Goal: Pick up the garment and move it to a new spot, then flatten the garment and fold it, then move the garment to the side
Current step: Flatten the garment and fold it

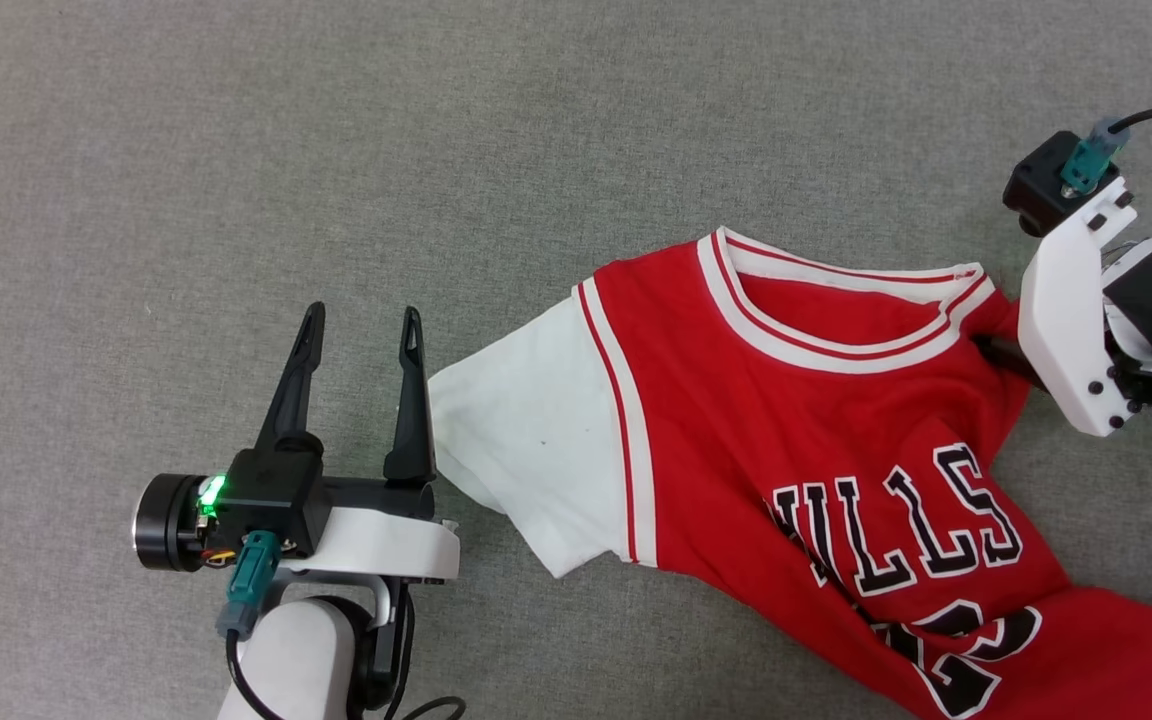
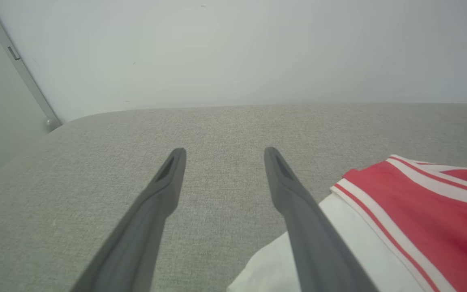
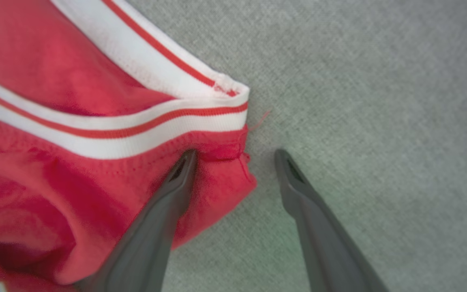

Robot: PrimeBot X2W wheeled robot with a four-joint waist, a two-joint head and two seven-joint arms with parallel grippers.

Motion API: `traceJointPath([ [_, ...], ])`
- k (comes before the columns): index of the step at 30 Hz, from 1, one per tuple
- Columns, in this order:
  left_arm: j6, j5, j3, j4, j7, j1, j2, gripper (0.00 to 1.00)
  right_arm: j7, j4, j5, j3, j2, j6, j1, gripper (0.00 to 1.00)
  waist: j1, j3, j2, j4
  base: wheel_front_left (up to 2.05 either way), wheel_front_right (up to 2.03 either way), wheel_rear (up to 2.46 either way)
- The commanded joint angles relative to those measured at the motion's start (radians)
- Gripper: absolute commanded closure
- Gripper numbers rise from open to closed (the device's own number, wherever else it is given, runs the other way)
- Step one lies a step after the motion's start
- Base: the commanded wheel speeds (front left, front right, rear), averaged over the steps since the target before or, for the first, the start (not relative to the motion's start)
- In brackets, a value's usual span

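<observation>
Grey woven fabric (image 1: pixel 236 150) is seen covering a broad flat surface, and a plain pale wall (image 2: pixel 233 52) is seen behind it in the left wrist view. A red T-shirt (image 1: pixel 816 420) is laid front-up on this surface, right of centre in the head view, and its lower part is cut off by the bottom right corner. One white short sleeve (image 1: pixel 526 440) is spread out toward the left, edged with a red and white stripe. The striped collar (image 1: pixel 836 340) is turned toward the far side. Black letters outlined in white (image 1: pixel 896 530) are seen across the chest, with the first letter lost in a fold, and part of a number (image 1: pixel 956 650) is seen below them. The cloth is rumpled around the lettering.

The left gripper (image 1: pixel 364 313) is held at the lower left, with its two dark fingers spread apart and nothing between them. Its inner finger is seen just beside the outer edge of the white sleeve in the head view; whether it is touched cannot be told.

The right gripper (image 3: pixel 236 154) is set at the T-shirt's other shoulder, close to the end of the collar. Its fingers are also spread wide. One finger is seen over the red shoulder cloth and the other over bare grey fabric, so the shoulder's edge is placed between them, unpinched.
</observation>
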Motion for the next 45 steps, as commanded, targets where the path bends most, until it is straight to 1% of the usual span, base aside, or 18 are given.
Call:
traceJointPath([
  [1,0.006,0.000,0.002,0.002,-0.003,-0.006,-0.002,0.00,0.007,0.012,0.014,0.064,0.026,0.005,0.062,0.92,-0.0001,-0.004,0.0000,-0.002,0.00,0.00,0.00],
  [2,0.006,0.001,0.005,0.004,-0.003,-0.004,-0.002,0.00,-0.005,0.007,0.019,0.077,0.024,0.007,0.055,1.00,-0.0001,-0.008,0.0000,-0.005,0.00,0.00,0.00],
  [5,0.002,0.002,0.009,0.009,-0.003,0.005,-0.003,0.00,-0.066,0.003,0.027,0.083,0.012,0.004,0.009,1.00,-0.0001,-0.032,0.0000,-0.016,0.00,0.00,0.00],
  [9,0.000,0.000,0.018,0.019,-0.003,0.024,-0.003,0.00,-0.169,-0.018,0.040,0.085,-0.023,0.003,-0.039,1.00,-0.0001,-0.082,0.0000,-0.036,0.00,0.00,0.00],
  [12,-0.002,0.000,0.024,0.026,-0.003,0.046,-0.003,0.00,-0.245,-0.061,0.052,0.101,-0.067,0.003,-0.044,1.00,-0.0001,-0.127,0.0000,-0.050,0.00,0.00,0.00],
  [15,-0.003,0.001,0.035,0.030,-0.003,0.074,-0.003,0.00,-0.300,-0.123,0.072,0.110,-0.139,0.003,-0.023,1.00,-0.0001,-0.167,0.0000,-0.064,0.00,0.00,0.00],
  [20,-0.004,0.004,0.054,0.022,-0.003,0.114,-0.004,0.00,-0.350,-0.207,0.129,0.091,-0.243,0.003,0.023,1.00,-0.0001,-0.203,0.0000,-0.089,0.00,0.00,0.00],
  [22,-0.008,0.005,0.055,0.020,-0.003,0.123,-0.004,0.00,-0.358,-0.222,0.139,0.077,-0.263,0.003,0.029,1.00,-0.0001,-0.207,0.0000,-0.092,0.00,0.00,0.00],
  [24,-0.011,0.006,0.053,0.019,-0.003,0.126,-0.004,0.00,-0.359,-0.222,0.145,0.059,-0.267,0.003,0.026,1.00,-0.0001,-0.209,0.0000,-0.089,0.00,0.00,0.00],
  [27,-0.015,0.005,0.043,0.017,-0.003,0.119,-0.004,0.00,-0.338,-0.209,0.151,0.030,-0.248,0.003,-0.001,1.00,-0.0001,-0.203,0.0000,-0.076,0.00,0.00,0.00],
  [31,-0.017,-0.002,0.026,0.011,-0.003,0.102,-0.005,0.00,-0.290,-0.151,0.098,0.009,-0.198,0.003,-0.058,1.00,-0.0001,-0.181,0.0000,-0.048,0.00,0.00,0.00],
  [33,-0.012,-0.009,0.017,0.009,-0.003,0.097,-0.005,0.00,-0.267,-0.103,0.059,0.001,-0.154,0.003,-0.094,1.00,-0.0001,-0.167,0.0000,-0.033,0.00,0.00,0.00],
  [36,-0.005,-0.021,0.003,0.009,-0.003,0.084,-0.005,0.00,-0.251,0.000,0.018,-0.016,-0.073,0.003,-0.145,1.00,-0.0001,-0.143,0.0000,-0.009,0.00,0.00,0.00],
  [40,0.007,-0.037,-0.016,0.010,-0.003,0.066,-0.006,0.00,-0.277,0.134,-0.026,-0.031,0.042,0.003,-0.195,1.00,-0.0001,-0.112,0.0000,0.021,0.00,0.00,0.00],
  [42,0.011,-0.042,-0.020,0.010,-0.003,0.057,-0.005,0.00,-0.288,0.186,-0.044,-0.017,0.093,0.003,-0.199,1.00,-0.0001,-0.099,0.0000,0.031,0.00,0.00,0.00],
  [45,0.014,-0.048,-0.026,0.010,-0.003,0.046,-0.006,0.00,-0.314,0.253,-0.076,0.023,0.152,0.003,-0.205,1.00,-0.0001,-0.078,0.0000,0.041,0.00,0.00,0.00],
])
